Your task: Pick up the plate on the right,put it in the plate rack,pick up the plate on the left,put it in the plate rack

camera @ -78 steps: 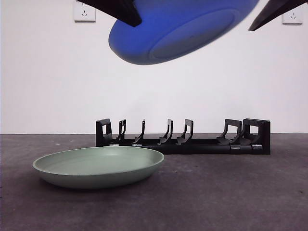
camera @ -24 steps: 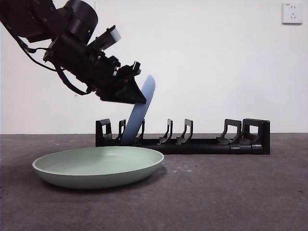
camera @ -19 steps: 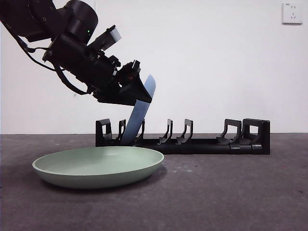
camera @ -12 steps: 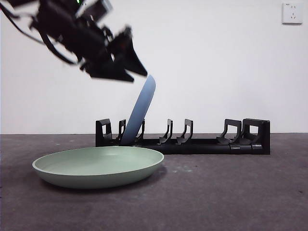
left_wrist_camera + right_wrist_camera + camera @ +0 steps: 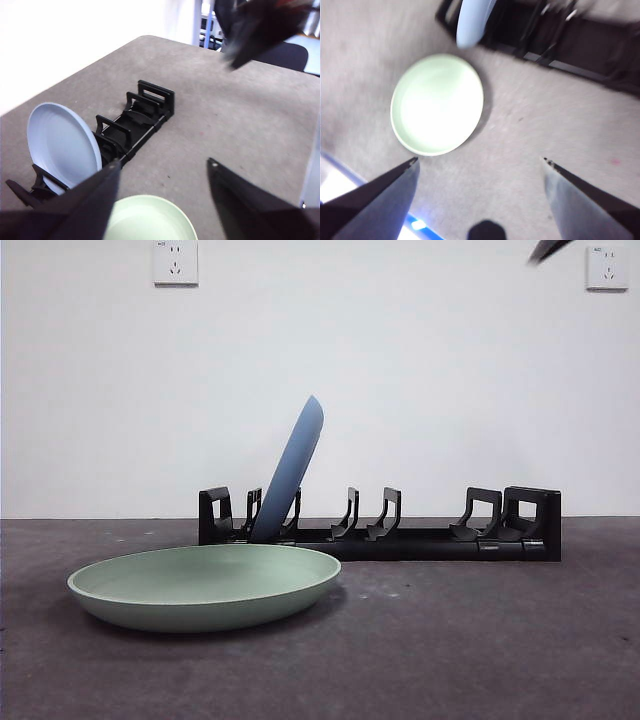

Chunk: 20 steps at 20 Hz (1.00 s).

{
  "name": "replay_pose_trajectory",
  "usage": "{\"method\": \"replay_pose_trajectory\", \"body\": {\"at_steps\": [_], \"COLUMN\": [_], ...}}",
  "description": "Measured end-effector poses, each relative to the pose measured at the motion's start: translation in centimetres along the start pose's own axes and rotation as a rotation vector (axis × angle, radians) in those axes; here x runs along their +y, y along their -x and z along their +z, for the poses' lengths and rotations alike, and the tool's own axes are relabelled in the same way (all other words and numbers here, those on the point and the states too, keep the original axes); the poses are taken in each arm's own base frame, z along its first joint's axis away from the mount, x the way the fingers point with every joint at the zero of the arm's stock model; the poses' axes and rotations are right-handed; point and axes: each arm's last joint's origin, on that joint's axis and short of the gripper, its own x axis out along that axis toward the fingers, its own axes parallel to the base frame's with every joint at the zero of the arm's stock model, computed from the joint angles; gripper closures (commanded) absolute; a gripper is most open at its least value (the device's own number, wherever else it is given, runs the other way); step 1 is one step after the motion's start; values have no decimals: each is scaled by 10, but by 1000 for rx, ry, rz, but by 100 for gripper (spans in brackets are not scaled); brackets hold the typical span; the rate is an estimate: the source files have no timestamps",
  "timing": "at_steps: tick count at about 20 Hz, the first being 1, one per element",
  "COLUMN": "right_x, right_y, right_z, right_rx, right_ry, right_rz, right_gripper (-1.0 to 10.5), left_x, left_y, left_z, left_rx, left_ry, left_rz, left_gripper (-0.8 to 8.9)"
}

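Note:
The blue plate [image 5: 293, 472] stands on edge in the left end of the black plate rack [image 5: 420, 535], leaning to the right, and nothing holds it. In front of the rack, to the left, the pale green plate [image 5: 205, 585] lies flat on the table. My left gripper [image 5: 165, 164] hovers open and empty high above the blue plate [image 5: 62, 145], the rack [image 5: 132, 125] and the green plate [image 5: 150, 220]. My right gripper [image 5: 479, 160] is also open and empty, high over the green plate [image 5: 437, 104], with the blue plate [image 5: 472, 20] in the rack [image 5: 565, 42] beyond it.
Only a black arm tip [image 5: 548, 248] shows at the top right corner of the front view. The other arm's gripper [image 5: 255, 25] hangs blurred above the table's far side. Grey table [image 5: 480, 640] surface spreads right of the green plate.
The gripper that held the blue plate in the rack has let go and risen out of the front view up and to the left. The plate stays leaning in its slot.

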Motion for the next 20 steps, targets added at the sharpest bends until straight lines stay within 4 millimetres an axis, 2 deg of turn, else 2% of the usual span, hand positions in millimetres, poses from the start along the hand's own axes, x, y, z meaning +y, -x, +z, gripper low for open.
{"method": "replay_pose_trajectory", "body": {"at_steps": [2, 5, 9, 11, 16, 20], "right_x": [0, 5, 9, 6, -3, -6], "right_y": [-32, -84, -159, -186, -225, -240], "right_z": [11, 22, 23, 20, 14, 12], "right_rx": [56, 137, 269, 324, 393, 395], "right_ry": [15, 50, 78, 75, 54, 44], "right_rz": [22, 37, 25, 23, 13, 11], "right_gripper": [539, 539, 539, 539, 539, 540], "left_x": [-15, -30, -37, -38, -38, -37], "left_y": [24, 46, 57, 56, 54, 53], "left_z": [-2, -9, -20, -23, -26, -26], "left_rx": [-6, 21, 92, 127, 163, 167], "left_ry": [-61, -108, -121, -112, -117, -127], "left_rz": [-17, -41, -68, -78, -92, -94], "left_gripper": [395, 394, 394, 395, 394, 395]}}
